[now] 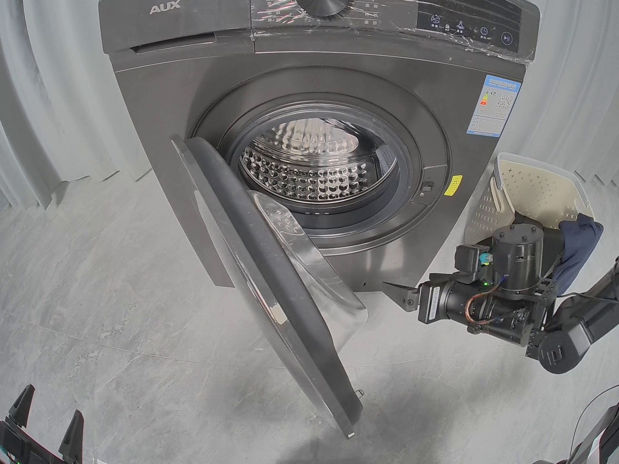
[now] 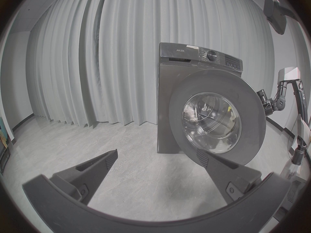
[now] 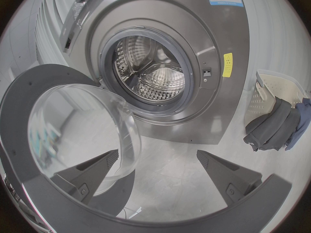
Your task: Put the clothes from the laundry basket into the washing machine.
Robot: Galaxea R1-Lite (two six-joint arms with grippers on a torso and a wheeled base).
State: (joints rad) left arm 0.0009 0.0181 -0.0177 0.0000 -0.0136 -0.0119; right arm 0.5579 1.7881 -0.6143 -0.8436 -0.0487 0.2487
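Right gripper (image 3: 157,152), jaws spread and empty, hangs low before the open washing machine (image 3: 223,26), while the clothes (image 3: 272,127) lie draped over the laundry basket (image 3: 280,84) rim just beside that machine, so it should turn there and pinch a thick fold.

Washing machine (image 1: 187,98) ahead, door (image 1: 258,278) open leftward, laundry basket (image 1: 545,188) at its right, clothes (image 1: 580,243) over basket rim
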